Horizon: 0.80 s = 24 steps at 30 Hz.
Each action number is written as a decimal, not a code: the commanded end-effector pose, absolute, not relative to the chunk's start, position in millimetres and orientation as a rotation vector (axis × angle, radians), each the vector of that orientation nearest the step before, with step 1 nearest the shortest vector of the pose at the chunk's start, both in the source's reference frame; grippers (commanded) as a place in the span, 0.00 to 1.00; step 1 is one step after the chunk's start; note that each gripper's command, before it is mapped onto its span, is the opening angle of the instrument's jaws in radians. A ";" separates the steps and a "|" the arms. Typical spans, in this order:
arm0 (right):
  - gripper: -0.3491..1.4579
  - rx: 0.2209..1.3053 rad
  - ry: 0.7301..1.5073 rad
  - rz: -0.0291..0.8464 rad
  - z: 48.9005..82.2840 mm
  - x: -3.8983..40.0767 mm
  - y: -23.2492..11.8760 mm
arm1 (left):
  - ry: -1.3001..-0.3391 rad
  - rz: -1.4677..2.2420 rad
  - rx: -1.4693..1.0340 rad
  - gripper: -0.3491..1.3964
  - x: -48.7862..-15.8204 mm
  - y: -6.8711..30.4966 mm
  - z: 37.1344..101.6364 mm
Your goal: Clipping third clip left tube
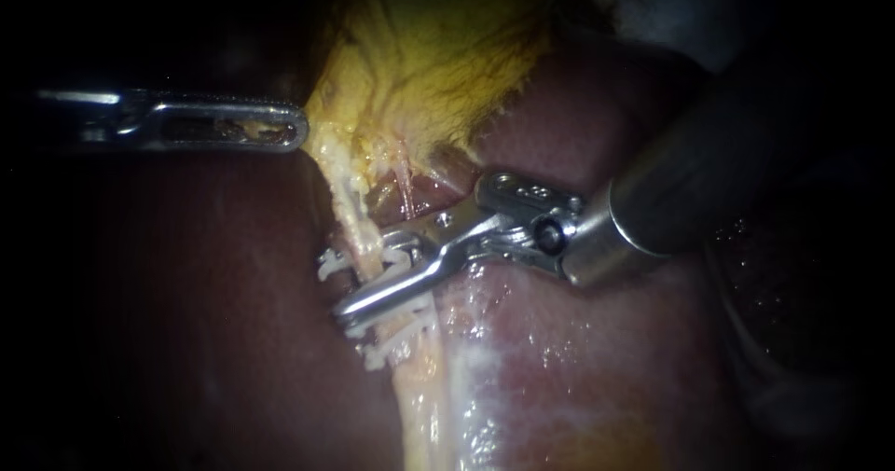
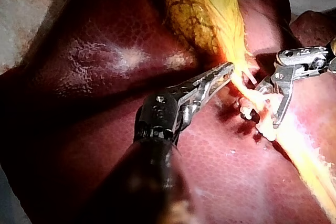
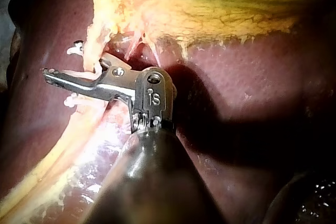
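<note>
Nearest the camera, the left tube (image 1: pixel 417 387) is seen lying on the liver (image 1: pixel 606 340), its long axis nearly upright and leaning slightly left as it recedes. A lower clip (image 1: pixel 387 348) is seated on it. Just beyond, the tube is crossed at right angles by the claw of the right instrument (image 1: pixel 368 280), which is held apart with the tube in the gap; closure alone is judged to be needed. An upper clip (image 1: pixel 328 264) is still carried open in the claw. Farthest, the left instrument (image 1: pixel 294 128) is clamped on the gallbladder (image 1: pixel 438 51) edge.
</note>
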<state>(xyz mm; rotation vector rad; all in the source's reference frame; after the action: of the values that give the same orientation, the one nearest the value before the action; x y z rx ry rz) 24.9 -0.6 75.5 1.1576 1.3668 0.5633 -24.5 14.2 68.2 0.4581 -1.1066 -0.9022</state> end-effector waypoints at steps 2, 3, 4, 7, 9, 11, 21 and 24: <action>0.43 1.148 1.368 0.577 75.4 24.9 -0.3 | -1.106 -0.903 0.458 0.00 -24.5 14.2 68.3; 0.41 1.146 1.368 0.581 75.3 24.9 -0.2 | -1.106 -0.903 0.458 0.00 -24.5 14.2 68.3; 0.40 1.148 1.366 0.589 75.3 24.9 -0.1 | -1.106 -0.903 0.458 0.00 -24.5 14.2 68.3; 0.33 1.151 1.360 0.615 75.2 24.8 0.2 | -1.106 -0.903 0.458 0.00 -24.5 14.2 68.3; 0.26 1.150 1.354 0.644 75.3 24.8 0.2 | -1.106 -0.903 0.458 0.00 -24.5 14.2 68.3; 0.22 1.145 1.353 0.659 75.3 24.8 0.2 | -1.106 -0.903 0.458 0.00 -24.5 14.2 68.3; 0.00 1.173 1.333 0.690 75.2 24.6 -0.2 | -1.106 -0.903 0.458 0.00 -24.5 14.2 68.3; 0.00 1.173 1.333 0.689 75.2 24.6 -0.3 | -1.106 -0.903 0.458 0.00 -24.5 14.2 68.3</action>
<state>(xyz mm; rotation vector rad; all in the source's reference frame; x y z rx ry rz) 24.5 -0.3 75.1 1.1730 1.3324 0.6900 -24.5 14.2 68.3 0.4577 -1.1063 -0.9028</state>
